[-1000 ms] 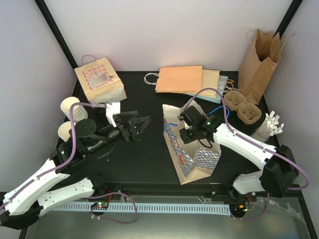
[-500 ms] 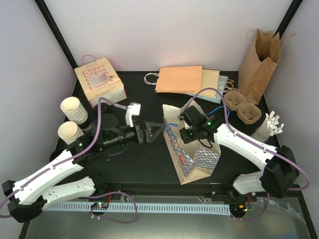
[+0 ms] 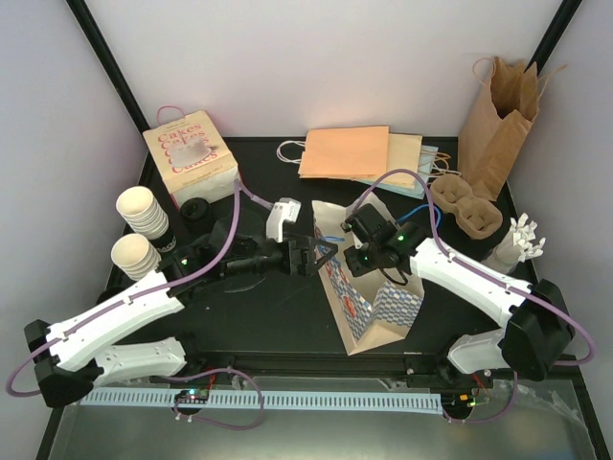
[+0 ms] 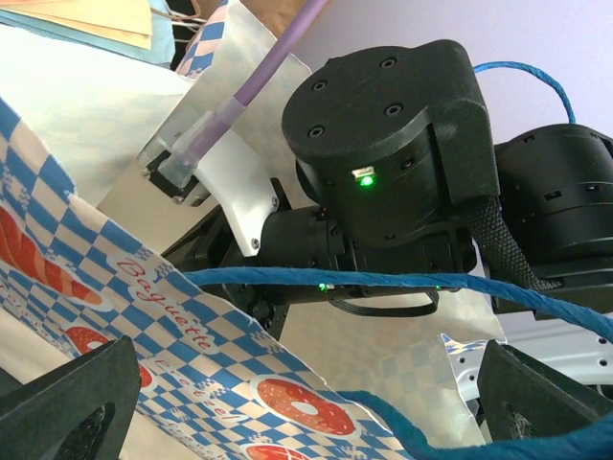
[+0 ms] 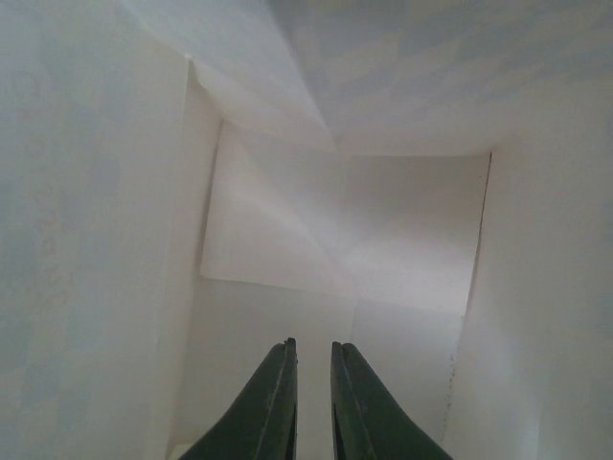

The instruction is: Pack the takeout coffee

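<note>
Two arms, both mine, are meeting at one blue-checked paper bag [image 3: 378, 307] that is standing upright near the middle of the bench. My right gripper [image 5: 312, 393] is hanging inside the bag, its jaws narrowed almost to touching and gripping nothing. I judge it is sitting there to prop the white walls apart. My left gripper [image 4: 306, 398] is hovering at the bag's left rim with its jaws spread wide and the blue cord handle [image 4: 402, 283] running between them, probably to take that handle. Nothing is being packed yet. The cream paper cups [image 3: 140, 213] are standing by the left edge, and a black lid [image 3: 196, 208] is lying just beyond them, beside the Cakes box [image 3: 192, 155], all well apart from both grippers.
</note>
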You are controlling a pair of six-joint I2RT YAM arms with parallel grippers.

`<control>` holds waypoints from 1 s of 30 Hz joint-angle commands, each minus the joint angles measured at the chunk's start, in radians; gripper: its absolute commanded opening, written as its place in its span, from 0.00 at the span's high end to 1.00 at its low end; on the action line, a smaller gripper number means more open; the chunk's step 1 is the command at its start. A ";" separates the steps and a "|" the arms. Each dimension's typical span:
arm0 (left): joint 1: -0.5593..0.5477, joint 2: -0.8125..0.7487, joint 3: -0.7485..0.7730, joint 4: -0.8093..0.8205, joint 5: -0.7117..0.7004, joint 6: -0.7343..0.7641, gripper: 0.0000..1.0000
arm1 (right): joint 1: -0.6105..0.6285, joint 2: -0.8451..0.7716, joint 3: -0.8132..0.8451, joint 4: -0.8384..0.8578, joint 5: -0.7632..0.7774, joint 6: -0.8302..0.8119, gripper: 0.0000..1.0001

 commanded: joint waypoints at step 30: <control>-0.006 -0.165 -0.104 0.048 -0.137 -0.012 0.98 | 0.087 -0.006 -0.025 -0.076 0.088 0.109 0.85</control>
